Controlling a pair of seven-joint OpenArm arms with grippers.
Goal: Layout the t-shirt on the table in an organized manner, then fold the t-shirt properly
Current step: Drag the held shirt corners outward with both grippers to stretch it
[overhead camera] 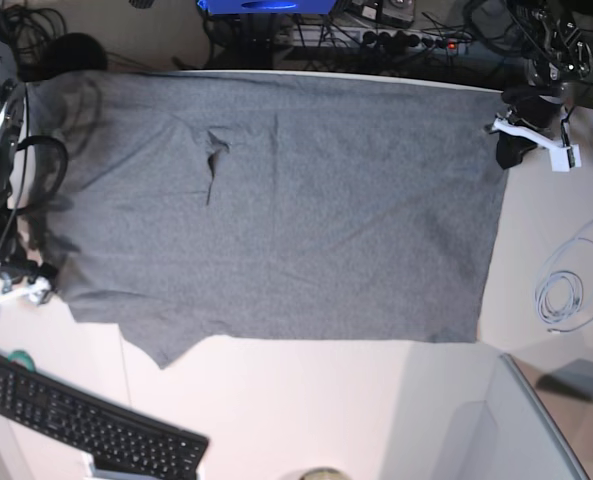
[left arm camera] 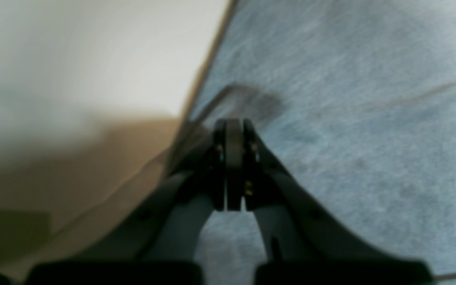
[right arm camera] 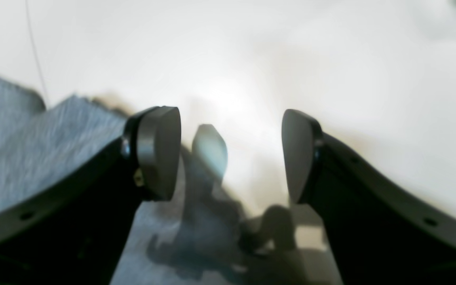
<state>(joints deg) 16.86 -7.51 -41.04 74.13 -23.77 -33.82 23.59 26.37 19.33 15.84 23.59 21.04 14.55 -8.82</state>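
Note:
The heather-grey t-shirt (overhead camera: 276, 200) lies spread wide and mostly flat over the white table (overhead camera: 306, 410), with a small crease near its upper left. My left gripper (overhead camera: 511, 150) is at the shirt's right edge near the far corner. In the left wrist view its jaws (left arm camera: 234, 122) are shut, with the t-shirt (left arm camera: 350, 118) lying flat below the tips. My right gripper (overhead camera: 26, 290) sits at the shirt's left edge. In the right wrist view it (right arm camera: 231, 154) is open over the t-shirt's edge, nothing held between the fingers.
A black keyboard (overhead camera: 76, 410) lies at the front left corner. A coiled white cable (overhead camera: 561, 295) rests right of the shirt. A grey panel (overhead camera: 516, 430) stands at the front right. Cables and a power strip (overhead camera: 396, 40) run behind the table's far edge.

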